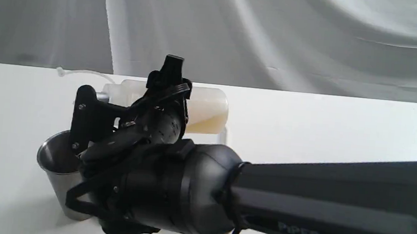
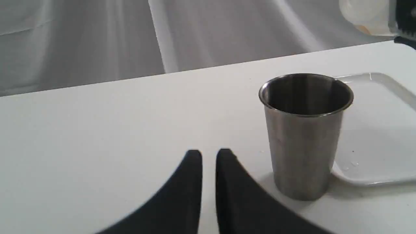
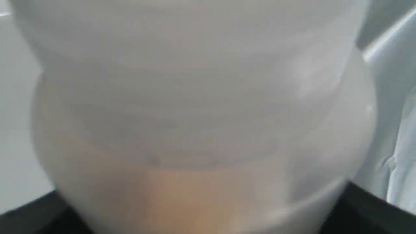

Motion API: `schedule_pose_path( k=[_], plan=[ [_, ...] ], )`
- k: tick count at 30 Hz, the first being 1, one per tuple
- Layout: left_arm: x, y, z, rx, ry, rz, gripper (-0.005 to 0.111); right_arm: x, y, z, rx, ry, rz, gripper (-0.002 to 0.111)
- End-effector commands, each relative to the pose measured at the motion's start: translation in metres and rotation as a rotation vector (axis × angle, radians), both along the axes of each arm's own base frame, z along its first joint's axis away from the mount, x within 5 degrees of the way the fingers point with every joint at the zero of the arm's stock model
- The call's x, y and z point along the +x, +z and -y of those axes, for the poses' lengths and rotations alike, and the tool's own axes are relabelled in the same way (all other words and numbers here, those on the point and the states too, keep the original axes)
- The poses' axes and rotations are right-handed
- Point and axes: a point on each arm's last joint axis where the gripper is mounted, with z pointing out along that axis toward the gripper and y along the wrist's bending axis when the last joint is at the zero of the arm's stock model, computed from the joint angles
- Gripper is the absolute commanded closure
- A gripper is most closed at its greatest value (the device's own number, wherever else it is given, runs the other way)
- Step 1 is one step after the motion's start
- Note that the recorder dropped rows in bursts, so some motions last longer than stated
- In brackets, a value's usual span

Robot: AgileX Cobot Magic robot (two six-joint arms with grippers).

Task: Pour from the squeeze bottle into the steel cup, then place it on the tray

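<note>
My right gripper [image 1: 167, 90] clamps the squeeze bottle [image 1: 205, 109] sideways above the steel cup [image 2: 305, 136]. I judge pouring is not yet underway, and I see no stream. The tray [image 2: 383, 156], just right of the cup, is bare. My left gripper [image 2: 209, 154] is nearly closed and empty.

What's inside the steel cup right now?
Only the dark, shiny upper inner wall of the steel cup shows, with no liquid visible on it. The bottom is hidden below the rim, so whether anything has been poured in cannot be told.
</note>
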Motion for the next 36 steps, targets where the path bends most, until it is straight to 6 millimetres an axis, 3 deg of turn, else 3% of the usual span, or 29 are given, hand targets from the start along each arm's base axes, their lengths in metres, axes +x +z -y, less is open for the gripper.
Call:
schedule_pose_path(
  k=[1,13,23,36],
  plan=[
    [0.0,-0.001,0.0,-0.002,-0.003,0.007,0.098,0.001,0.01,-0.001,-0.087,0.028,0.063,0.051],
    [0.0,-0.001,0.0,-0.002,-0.003,0.007,0.098,0.018,0.026,-0.016,-0.17,-0.017,0.181,0.051],
    [0.0,-0.001,0.0,-0.002,-0.003,0.007,0.098,0.013,0.026,-0.02,-0.269,0.015,0.164,0.051],
    [0.0,-0.001,0.0,-0.002,-0.003,0.007,0.098,0.006,0.011,-0.031,-0.44,0.078,0.112,0.051]
  ],
)
